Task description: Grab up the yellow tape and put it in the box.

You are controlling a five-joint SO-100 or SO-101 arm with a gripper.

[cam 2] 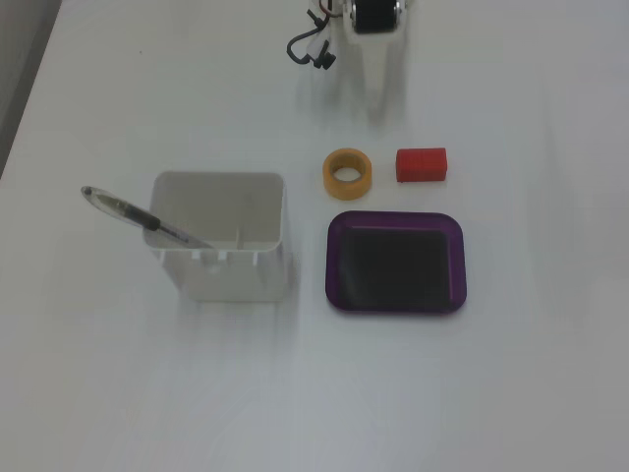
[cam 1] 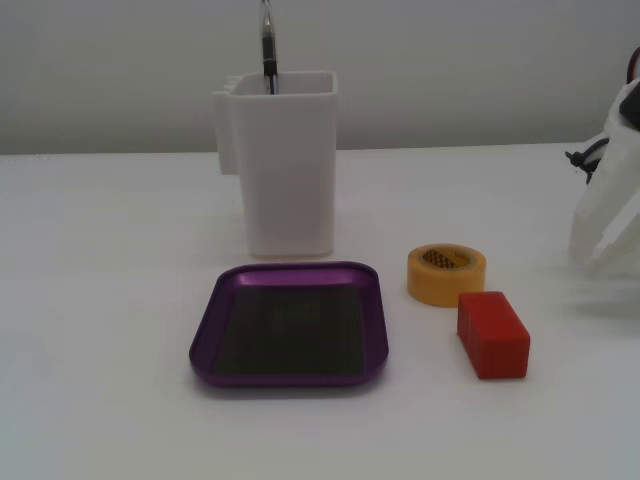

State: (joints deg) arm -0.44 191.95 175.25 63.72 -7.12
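Observation:
The yellow tape (cam 1: 445,291) lies flat on the white table, its hollow core facing up, just right of the box's far right corner; it also shows in another fixed view (cam 2: 329,175). The box (cam 1: 290,335), a shallow purple tray with a dark inside, is empty in both fixed views (cam 2: 393,261). My white gripper (cam 2: 378,93) reaches in from the top edge of a fixed view, apart from the tape and above it in the picture. In the other fixed view the gripper (cam 1: 602,235) is at the right edge, partly cut off. Its jaws blend into the white table.
A red block (cam 1: 492,335) sits right beside the tape (cam 2: 421,164). A tall white square container (cam 1: 285,170) with a pen (cam 1: 268,45) in it stands behind the box; in the other fixed view the container (cam 2: 221,265) stands left of the box.

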